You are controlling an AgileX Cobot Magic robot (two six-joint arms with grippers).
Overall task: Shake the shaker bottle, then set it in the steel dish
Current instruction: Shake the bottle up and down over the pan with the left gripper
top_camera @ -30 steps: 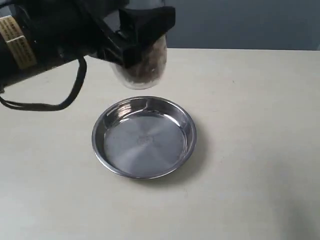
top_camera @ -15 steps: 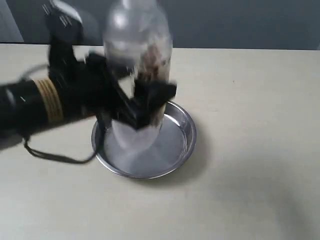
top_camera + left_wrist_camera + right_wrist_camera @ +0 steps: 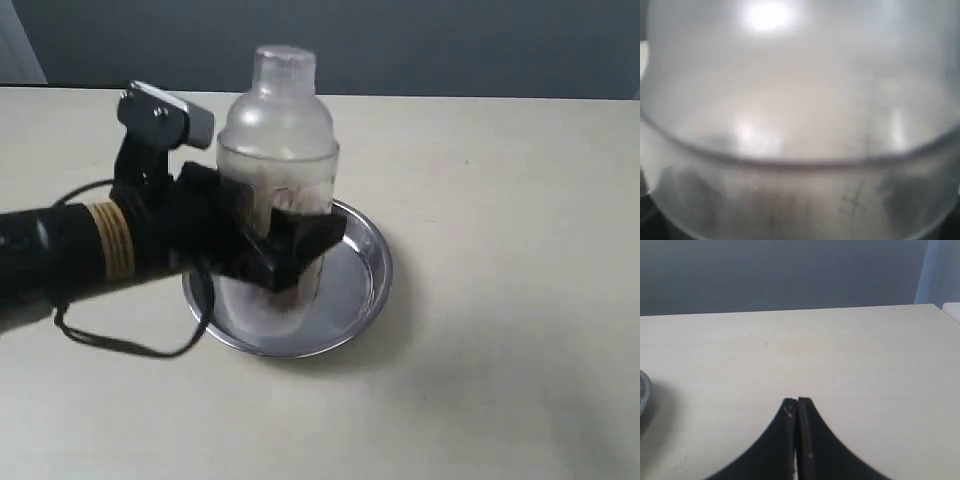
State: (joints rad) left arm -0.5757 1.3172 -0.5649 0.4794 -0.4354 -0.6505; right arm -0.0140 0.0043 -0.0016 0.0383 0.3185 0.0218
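Frosted-domed clear shaker bottle (image 3: 277, 135) upright above steel dish (image 3: 374, 268), gripped by left pincer (image 3: 283, 247); right pincer (image 3: 797, 409) closed

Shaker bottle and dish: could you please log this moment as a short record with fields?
bottle: shaker bottle, upright, cap on top
held by: left gripper, shut on its body
dish: steel dish, beneath the bottle; contact cannot be told
right gripper: right gripper, shut, empty, over the table
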